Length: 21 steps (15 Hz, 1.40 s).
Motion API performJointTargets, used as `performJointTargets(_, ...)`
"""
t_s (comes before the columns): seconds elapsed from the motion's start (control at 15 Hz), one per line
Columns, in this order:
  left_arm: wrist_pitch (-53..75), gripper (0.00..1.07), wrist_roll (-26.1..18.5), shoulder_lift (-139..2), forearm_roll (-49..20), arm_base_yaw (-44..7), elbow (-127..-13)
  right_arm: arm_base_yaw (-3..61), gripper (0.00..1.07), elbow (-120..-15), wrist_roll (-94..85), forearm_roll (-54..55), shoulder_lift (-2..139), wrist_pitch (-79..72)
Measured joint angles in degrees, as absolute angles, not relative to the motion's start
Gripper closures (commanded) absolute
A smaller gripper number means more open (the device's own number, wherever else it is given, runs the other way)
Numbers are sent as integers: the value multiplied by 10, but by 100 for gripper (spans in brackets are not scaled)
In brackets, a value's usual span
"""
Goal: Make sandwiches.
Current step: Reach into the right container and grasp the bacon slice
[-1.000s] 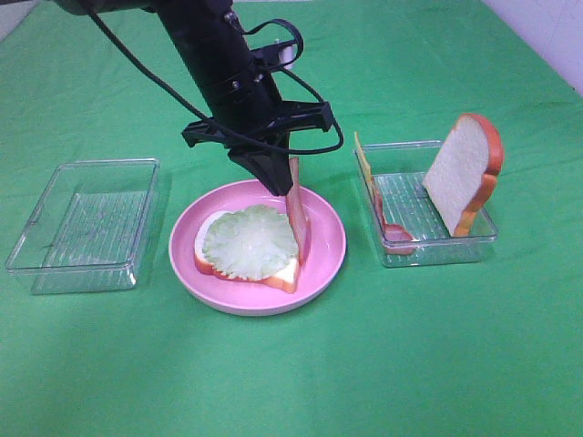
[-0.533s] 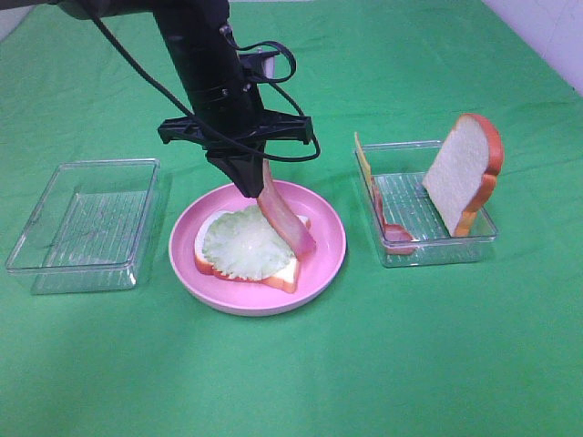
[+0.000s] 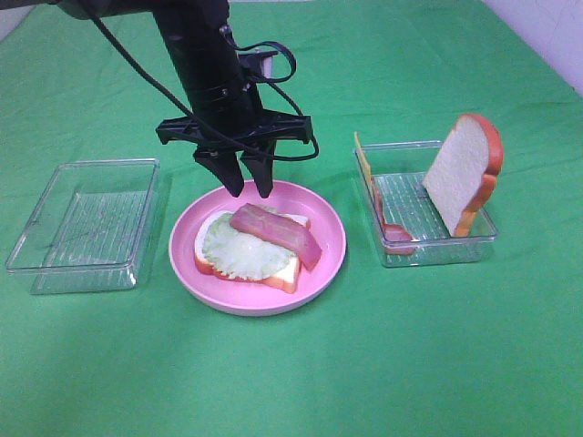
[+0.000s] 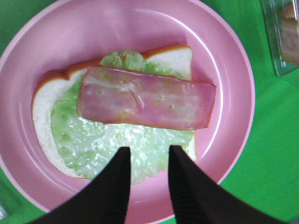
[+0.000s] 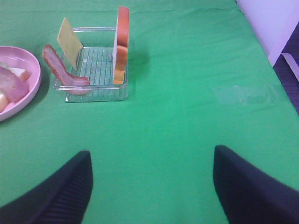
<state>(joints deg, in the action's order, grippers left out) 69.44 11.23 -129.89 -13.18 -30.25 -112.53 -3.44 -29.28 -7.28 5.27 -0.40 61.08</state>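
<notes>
The left tool (image 3: 248,192) hangs just above the far side of the pink plate (image 3: 264,305). Its two fingers are partly spread and nothing is between them. The half-built sandwich (image 3: 250,248) lies on that plate: a bread slice (image 3: 282,271) at the bottom, the lettuce (image 3: 228,251) on it, and one bacon strip (image 4: 147,103) flat on top, free of the tool. The strip lies slanted, and its right end passes a little over the edge of the bread.

The step in hand seems to be the laying of this bacon. To finish it well, the tool should probably rise straight up, so that no fingertip catches the strip and drags it off the lettuce. The uncovered lettuce at the near left looks like the place for a second strip.

The other pieces are in the right tray (image 3: 437,253). The cheese slice (image 3: 363,157) leans at its left wall, the second bacon strip (image 3: 393,234) lies along the same wall, and the other bread slice (image 3: 460,173) stands high over the right rim. A reach there should likely come from above, because the cheese stands on the side facing the plate. The left tray (image 3: 86,273) is just beside the plate. The near part of the green surface (image 3: 364,364) is open. The right tool (image 5: 153,151) hovers over bare cloth, apart from the right tray, with its fingers wide apart and holding nothing.
</notes>
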Motion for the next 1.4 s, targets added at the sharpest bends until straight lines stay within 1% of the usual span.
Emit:
performJointTargets(0.07,694,48,112,-1299,-132,-303,-1125,-34,38,-293,-73,53,-4,611)
performJointTargets(0.13,694,43,112,-1299,-132,-303,-1125,-34,38,-293,-73,53,-4,611)
performJointTargets(0.27,694,43,112,-1295,-130,-303,-1125,-34,38,-293,-73,53,-4,611)
performJointTargets(0.4,694,43,112,-1271,-107,-303,-1125,-34,38,-293,-73,53,-4,611)
performJointTargets(0.53,696,43,112,-1214,-56,-303,-1125,-34,38,-293,-73,53,-4,611)
performJointTargets(0.67,696,43,112,-1167,-30,-303,-1125,-34,38,-293,-73,53,-4,611)
performJointTargets(0.87,697,43,112,-1089,-26,-303,-1125,-34,38,-293,-73,53,-4,611)
performJointTargets(1.13,697,43,109,-929,-25,-303,-1125,-34,38,-293,-73,53,-4,611)
performJointTargets(1.33,697,45,88,-854,-25,-303,-1114,-34,38,-293,-73,53,-4,611)
performJointTargets(1.4,697,45,80,-826,-17,-303,-1091,-34,38,-293,-73,53,-4,611)
